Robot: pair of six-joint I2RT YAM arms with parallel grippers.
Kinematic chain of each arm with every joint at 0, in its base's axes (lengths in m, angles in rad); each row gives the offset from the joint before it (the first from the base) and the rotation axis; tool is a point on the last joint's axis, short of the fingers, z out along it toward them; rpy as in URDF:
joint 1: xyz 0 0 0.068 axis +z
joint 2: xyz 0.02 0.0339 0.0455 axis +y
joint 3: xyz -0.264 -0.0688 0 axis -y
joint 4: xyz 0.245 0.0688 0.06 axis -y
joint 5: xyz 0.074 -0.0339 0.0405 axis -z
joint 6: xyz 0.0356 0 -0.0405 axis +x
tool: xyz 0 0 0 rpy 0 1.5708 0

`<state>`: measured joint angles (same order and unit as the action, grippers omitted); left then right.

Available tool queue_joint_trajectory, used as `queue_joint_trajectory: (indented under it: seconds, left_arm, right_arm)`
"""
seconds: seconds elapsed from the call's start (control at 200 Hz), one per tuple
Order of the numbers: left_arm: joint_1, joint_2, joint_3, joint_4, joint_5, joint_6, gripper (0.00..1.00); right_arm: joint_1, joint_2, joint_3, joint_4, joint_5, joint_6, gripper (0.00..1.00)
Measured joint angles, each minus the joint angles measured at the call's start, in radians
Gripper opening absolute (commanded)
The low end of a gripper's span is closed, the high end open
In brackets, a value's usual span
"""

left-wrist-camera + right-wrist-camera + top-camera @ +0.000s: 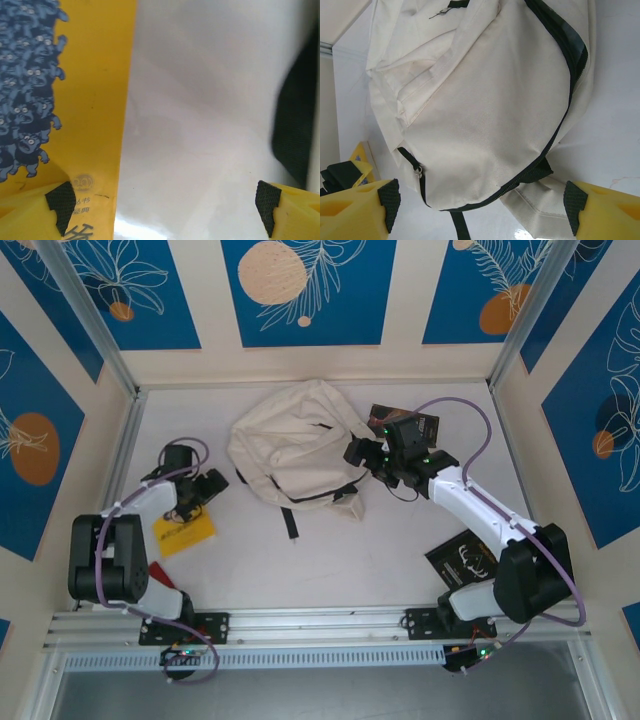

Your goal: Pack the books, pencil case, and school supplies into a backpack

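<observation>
The backpack (290,445), one only, lay rumpled on the table (330,560) toward the far wall. Three books lay outside it, well apart: a yellow book (183,532) partly beneath the left gripper (207,486), a black book (462,560) beside the right arm (480,510), and a dark book (428,426) behind the right gripper (358,453). Both grippers gaped wide, holding nothing.

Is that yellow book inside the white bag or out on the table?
Out. The yellow book lies flat on the table, well left of the backpack and not touching it.
</observation>
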<state>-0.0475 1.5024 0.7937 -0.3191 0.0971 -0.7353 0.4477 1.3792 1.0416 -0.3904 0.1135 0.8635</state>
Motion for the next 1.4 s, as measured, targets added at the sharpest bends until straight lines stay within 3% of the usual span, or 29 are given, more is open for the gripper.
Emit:
queue_joint_trajectory:
  seconds: [0.255,0.455,0.59,0.735,1.06,1.155,1.4]
  left_arm:
    - [-0.214,0.042,0.019,0.1,0.082,-0.086,0.94]
    - [-0.241,0.036,0.072,0.0,0.115,-0.068,0.98]
    - [-0.201,-0.041,0.104,-0.095,0.101,-0.02,0.98]
    - [-0.068,-0.145,0.093,-0.161,0.073,0.024,0.98]
    - [0.158,-0.225,-0.126,-0.199,0.093,0.058,0.92]
    - [0.18,-0.225,-0.157,-0.203,0.115,0.06,0.88]
    - [0.183,-0.23,-0.167,-0.187,0.154,0.065,0.77]
  right_arm:
    - [0.019,0.014,0.0,-0.005,0.0,0.0,0.87]
    - [0.058,0.04,0.041,-0.024,0.019,-0.016,0.84]
    - [0.142,0.115,0.126,-0.023,0.018,-0.054,0.81]
    - [0.259,0.264,0.254,-0.021,-0.006,-0.111,0.74]
    - [0.457,0.662,0.621,-0.062,-0.1,-0.21,0.43]
    - [0.483,0.757,0.722,-0.094,-0.114,-0.224,0.39]
    - [0.495,0.921,0.888,-0.187,-0.103,-0.233,0.38]
